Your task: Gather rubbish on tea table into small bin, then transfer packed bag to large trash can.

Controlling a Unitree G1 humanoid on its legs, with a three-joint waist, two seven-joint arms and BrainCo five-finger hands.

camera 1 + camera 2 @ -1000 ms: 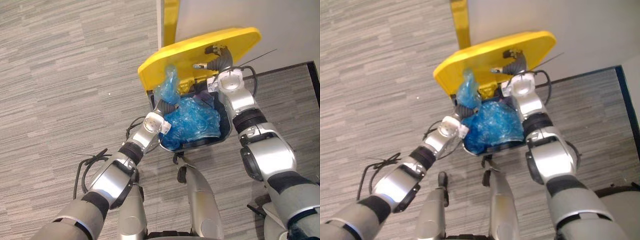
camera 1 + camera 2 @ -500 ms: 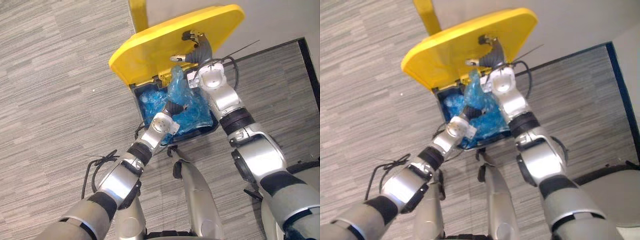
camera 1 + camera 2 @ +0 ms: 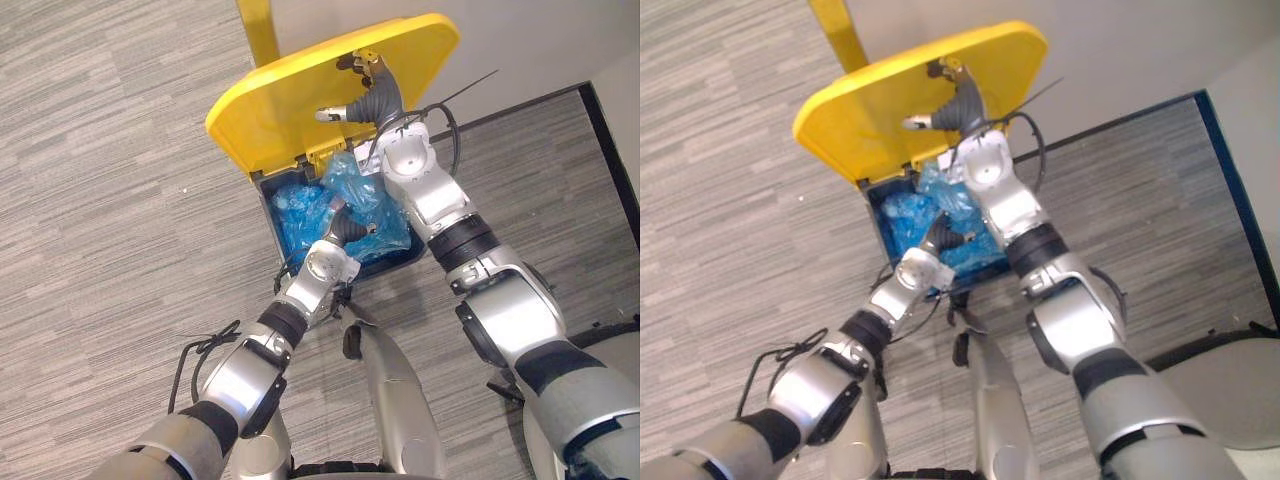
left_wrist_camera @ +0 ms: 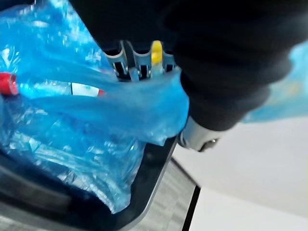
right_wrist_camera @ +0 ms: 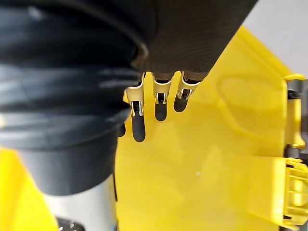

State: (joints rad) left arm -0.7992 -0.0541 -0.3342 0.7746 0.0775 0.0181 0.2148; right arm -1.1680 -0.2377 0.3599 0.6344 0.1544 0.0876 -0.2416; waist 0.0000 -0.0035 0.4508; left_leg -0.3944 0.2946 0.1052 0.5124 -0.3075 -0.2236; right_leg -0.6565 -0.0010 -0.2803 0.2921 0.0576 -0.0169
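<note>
The blue plastic rubbish bag [image 3: 362, 195], being let go by the left hand [image 3: 346, 228], has moved from the left rim of the large dark trash can [image 3: 402, 262] to over its middle. Both have sunk lower into it.

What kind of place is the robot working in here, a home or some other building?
Probably an office or public building, not a home. The floor is grey striped carpet, a dark skirting runs below a plain pale wall, and the big bin has a yellow flip lid.
</note>
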